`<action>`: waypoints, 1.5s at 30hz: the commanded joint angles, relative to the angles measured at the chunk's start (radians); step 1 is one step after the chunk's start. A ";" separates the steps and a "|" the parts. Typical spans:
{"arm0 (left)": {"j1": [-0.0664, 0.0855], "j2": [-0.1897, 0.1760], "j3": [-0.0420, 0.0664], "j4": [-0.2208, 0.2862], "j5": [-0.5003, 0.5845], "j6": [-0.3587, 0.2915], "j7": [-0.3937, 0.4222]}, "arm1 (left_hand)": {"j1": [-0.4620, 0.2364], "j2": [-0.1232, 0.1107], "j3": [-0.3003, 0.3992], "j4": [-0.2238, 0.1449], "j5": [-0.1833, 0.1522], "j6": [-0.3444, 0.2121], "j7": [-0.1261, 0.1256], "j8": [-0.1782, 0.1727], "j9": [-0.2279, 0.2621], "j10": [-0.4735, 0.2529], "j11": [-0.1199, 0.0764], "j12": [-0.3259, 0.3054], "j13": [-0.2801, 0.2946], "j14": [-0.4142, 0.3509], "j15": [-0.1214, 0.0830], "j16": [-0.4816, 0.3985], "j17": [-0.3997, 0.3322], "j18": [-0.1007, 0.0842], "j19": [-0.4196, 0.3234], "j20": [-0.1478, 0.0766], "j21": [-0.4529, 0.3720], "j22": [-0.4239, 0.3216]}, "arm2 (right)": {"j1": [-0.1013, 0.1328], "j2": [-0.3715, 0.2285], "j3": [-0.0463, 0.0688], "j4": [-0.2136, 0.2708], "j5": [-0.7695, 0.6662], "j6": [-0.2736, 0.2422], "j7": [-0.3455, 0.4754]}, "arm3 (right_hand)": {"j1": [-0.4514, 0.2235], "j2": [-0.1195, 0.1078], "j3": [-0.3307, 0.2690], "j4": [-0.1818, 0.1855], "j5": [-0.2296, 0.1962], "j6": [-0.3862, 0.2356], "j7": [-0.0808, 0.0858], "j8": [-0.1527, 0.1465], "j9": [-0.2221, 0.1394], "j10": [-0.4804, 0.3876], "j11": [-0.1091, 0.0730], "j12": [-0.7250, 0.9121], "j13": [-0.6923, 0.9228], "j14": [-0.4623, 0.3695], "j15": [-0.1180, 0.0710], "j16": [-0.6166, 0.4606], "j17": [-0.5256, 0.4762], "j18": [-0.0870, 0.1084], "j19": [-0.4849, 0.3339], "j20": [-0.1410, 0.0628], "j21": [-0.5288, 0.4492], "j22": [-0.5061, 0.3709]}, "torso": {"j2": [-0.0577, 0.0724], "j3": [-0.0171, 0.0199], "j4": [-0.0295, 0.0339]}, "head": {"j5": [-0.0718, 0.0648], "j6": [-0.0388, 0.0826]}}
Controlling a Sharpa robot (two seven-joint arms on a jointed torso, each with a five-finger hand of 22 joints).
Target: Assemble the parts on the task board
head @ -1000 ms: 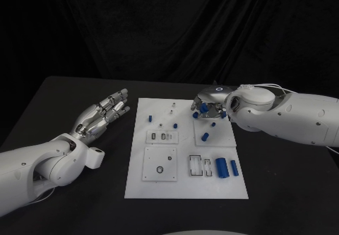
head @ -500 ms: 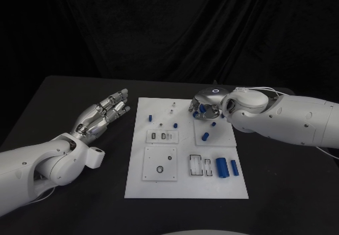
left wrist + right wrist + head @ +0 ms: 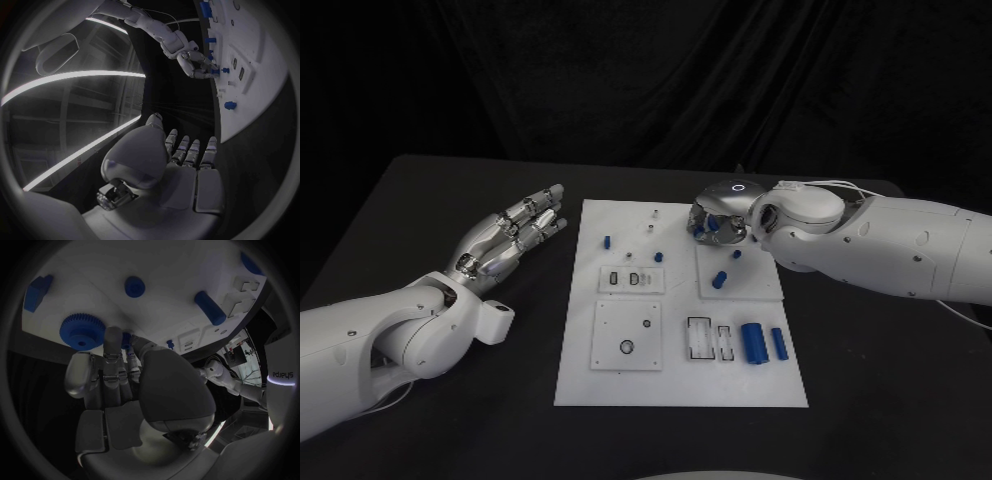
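You have one white task board (image 3: 681,385) lying mid-bench (image 3: 430,420). At its near right, two blue cylinders (image 3: 751,343) lie side by side. The right hand (image 3: 718,220) sits over the far right corner, fingers (image 3: 114,347) pinching a small blue part (image 3: 126,339). The left hand (image 3: 512,231) rests beside the board, fingers spread and holding nothing.

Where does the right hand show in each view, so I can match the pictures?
Head view: the right hand is over the far right part of the task board.
Left wrist view: the right hand is beyond the left hand, reaching down to the board.
Right wrist view: the right hand is in the middle, fingertips beside a blue gear.
Shared landmark: the white task board.
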 commanded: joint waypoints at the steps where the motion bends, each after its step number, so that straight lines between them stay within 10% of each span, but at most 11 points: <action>1: 0.003 0.002 0.001 0.000 -0.001 0.017 0.091 | 0.009 0.000 0.005 0.000 0.005 0.006 0.005 0.004 0.001 -0.001 0.009 0.002 0.000 0.000 0.010 -0.002 0.000 0.020 0.000 0.007 0.004 0.002 | -0.004 -0.001 0.000 -0.004 -0.011 -0.022 0.008 | -0.008 -0.007 0.008 0.000 0.001 0.010 0.000 0.005 0.004 0.013 -0.002 0.008 0.002 0.001 -0.007 0.002 0.000 -0.019 0.007 -0.004 0.006 0.003 | 0.001 -0.0005 -0.0009 | 0.004 -0.002; 8: 0.003 0.004 0.001 -0.006 -0.001 0.021 0.086 | 0.015 -0.001 0.009 -0.001 0.013 0.021 0.017 0.011 0.003 -0.002 0.008 0.001 0.000 0.001 0.013 -0.002 0.000 0.020 0.000 0.009 0.005 0.002 | -0.004 -0.002 0.000 -0.006 -0.011 -0.040 0.020 | 0.000 -0.007 0.030 -0.023 -0.005 0.047 0.012 0.026 0.033 0.113 -0.040 0.046 0.019 0.004 -0.035 -0.003 -0.001 -0.019 0.007 -0.027 0.006 0.009 | 0.000 -0.0013 -0.0020 | 0.006 -0.003; 27: 0.002 0.008 0.001 -0.013 -0.001 0.029 0.081 | 0.030 -0.001 0.019 -0.008 0.035 0.047 0.041 0.023 0.006 -0.002 -0.003 0.001 0.000 0.002 0.016 -0.002 0.000 0.020 0.002 0.012 0.007 0.002 | 0.032 0.023 0.006 0.007 -0.003 -0.200 0.072 | 0.021 0.001 0.043 -0.048 -0.051 0.065 0.024 0.038 0.061 0.143 -0.052 0.052 0.027 0.008 -0.045 -0.006 0.004 -0.023 0.012 -0.039 0.013 0.027 | 0.001 -0.0010 -0.0018 | 0.024 0.001; 45: 0.002 0.021 0.001 -0.023 -0.001 0.036 0.085 | 0.034 -0.001 0.022 -0.010 0.043 0.049 0.044 0.023 0.005 -0.003 -0.005 -0.001 0.000 -0.001 0.012 -0.003 -0.001 0.020 -0.001 0.011 0.005 0.001 | 0.035 0.175 0.015 -0.160 0.117 -0.192 0.134 | 0.013 0.003 0.048 -0.042 -0.081 0.048 0.037 0.029 0.078 0.114 -0.034 0.016 0.018 0.001 -0.032 -0.013 0.003 -0.023 0.007 -0.029 0.010 0.032 | 0.005 -0.0023 -0.0016 | 0.029 0.007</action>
